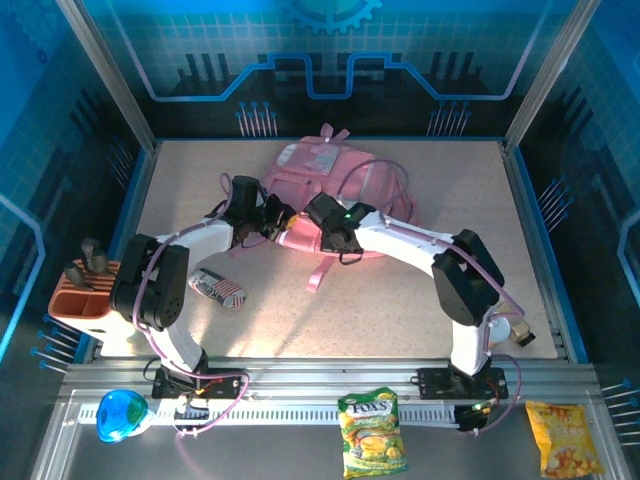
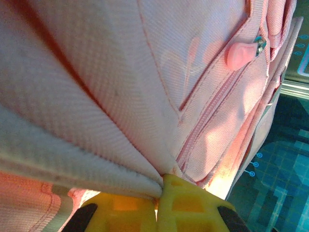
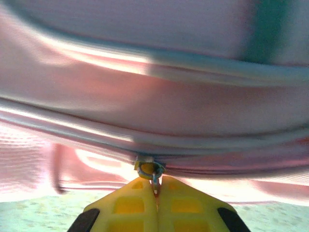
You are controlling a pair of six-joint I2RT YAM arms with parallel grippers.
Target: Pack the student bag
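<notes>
Left gripper (image 2: 160,187) pinched the student bag (image 1: 335,180), right gripper (image 3: 155,187) clamped its zipper pull (image 3: 148,168) — a sharp tug risked slipping off.

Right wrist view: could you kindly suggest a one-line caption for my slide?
Right gripper shut on the metal zipper pull along a seam of the pink student bag.

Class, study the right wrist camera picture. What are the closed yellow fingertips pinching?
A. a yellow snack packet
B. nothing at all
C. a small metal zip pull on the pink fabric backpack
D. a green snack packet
C: the right gripper, yellow fingers shut, pinches the small metal zip pull on a seam of the large soft pink fabric backpack.
</notes>
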